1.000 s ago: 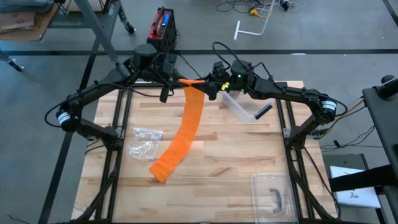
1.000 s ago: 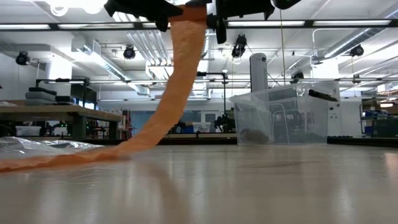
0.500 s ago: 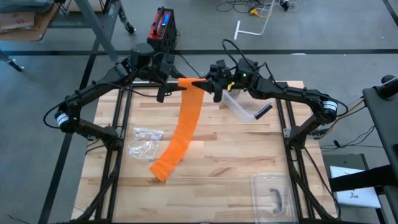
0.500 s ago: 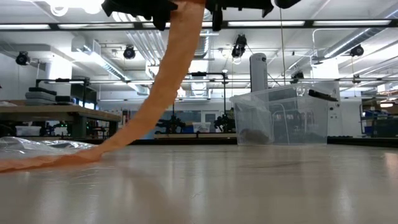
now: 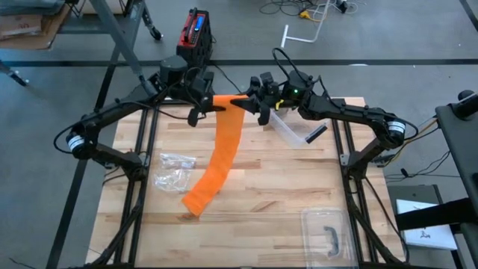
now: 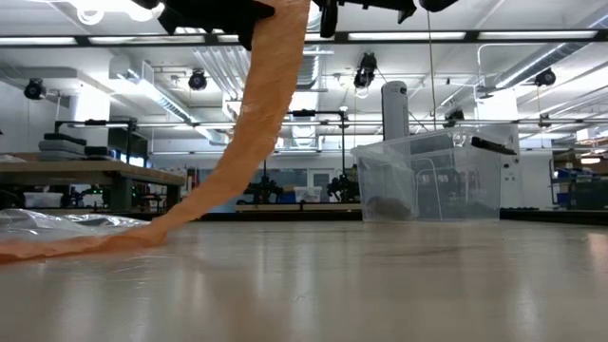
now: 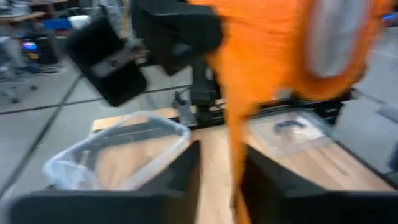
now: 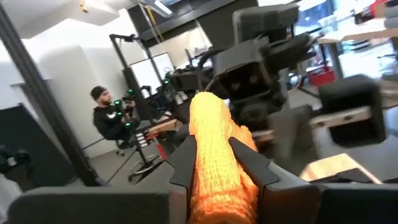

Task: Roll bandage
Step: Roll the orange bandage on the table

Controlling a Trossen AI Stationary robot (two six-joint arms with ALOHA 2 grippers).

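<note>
Near the frame's upper centre, the left gripper [image 5: 211, 105] is closing on, and the right gripper [image 5: 250, 104] pinches, the soft, limp orange bandage [image 5: 217, 153], best held by its rolled top end.

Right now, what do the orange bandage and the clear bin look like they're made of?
Orange bandage: soft knitted or woven fabric, matte; the right wrist view shows a ribbed weave and it drapes limply. Clear bin: rigid see-through plastic, glossy, probably moulded.

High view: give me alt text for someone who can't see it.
The right gripper holds, and the left gripper is closing on, the top of an orange bandage above the wooden table's far edge; its tail trails down to the table beside a plastic wrapper.
</note>
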